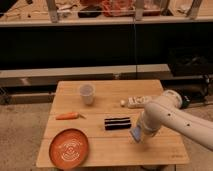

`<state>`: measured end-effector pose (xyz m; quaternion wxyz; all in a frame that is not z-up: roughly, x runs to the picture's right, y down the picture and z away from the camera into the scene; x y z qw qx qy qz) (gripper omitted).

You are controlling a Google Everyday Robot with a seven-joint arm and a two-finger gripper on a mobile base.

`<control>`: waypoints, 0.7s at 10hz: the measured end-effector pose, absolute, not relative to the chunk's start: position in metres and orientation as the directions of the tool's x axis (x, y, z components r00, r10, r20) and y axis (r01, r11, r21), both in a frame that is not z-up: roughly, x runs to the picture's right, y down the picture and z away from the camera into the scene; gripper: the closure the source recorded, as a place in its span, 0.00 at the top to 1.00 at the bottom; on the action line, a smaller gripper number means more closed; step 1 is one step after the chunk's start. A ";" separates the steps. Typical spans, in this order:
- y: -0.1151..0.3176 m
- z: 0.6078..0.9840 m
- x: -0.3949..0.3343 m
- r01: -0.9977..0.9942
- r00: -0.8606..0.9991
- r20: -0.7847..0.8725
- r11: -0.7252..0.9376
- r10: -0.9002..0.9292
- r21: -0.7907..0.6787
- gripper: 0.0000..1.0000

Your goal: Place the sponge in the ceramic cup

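Observation:
The sponge (135,134), a small blue-grey pad, hangs at the tip of my white arm, well above the right part of the wooden table (110,150). My gripper (138,131) is shut on the sponge, and the arm's wrist hides most of the fingers. The ceramic cup (87,93) is a small plain white cup standing upright at the table's back left. It is well apart from the gripper, up and to the left.
A black ridged block (118,123) lies just left of the gripper. A flat white oblong object (136,102) lies behind it. An orange plate (69,147) sits front left, with a carrot (67,116) above it. Dark shelving runs behind the table.

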<state>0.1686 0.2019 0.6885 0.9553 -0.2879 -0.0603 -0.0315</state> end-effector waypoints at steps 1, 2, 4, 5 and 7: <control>0.196 0.686 0.166 0.100 0.991 0.129 0.833 -0.034 -0.544 0.02; 0.190 0.684 0.160 0.102 0.991 0.126 0.836 -0.040 -0.539 0.02; 0.179 0.679 0.141 0.113 0.990 0.129 0.840 -0.051 -0.530 0.02; 0.175 0.677 0.140 0.118 0.990 0.124 0.840 -0.061 -0.529 0.02; 0.167 0.672 0.132 0.129 0.989 0.125 0.844 -0.074 -0.521 0.02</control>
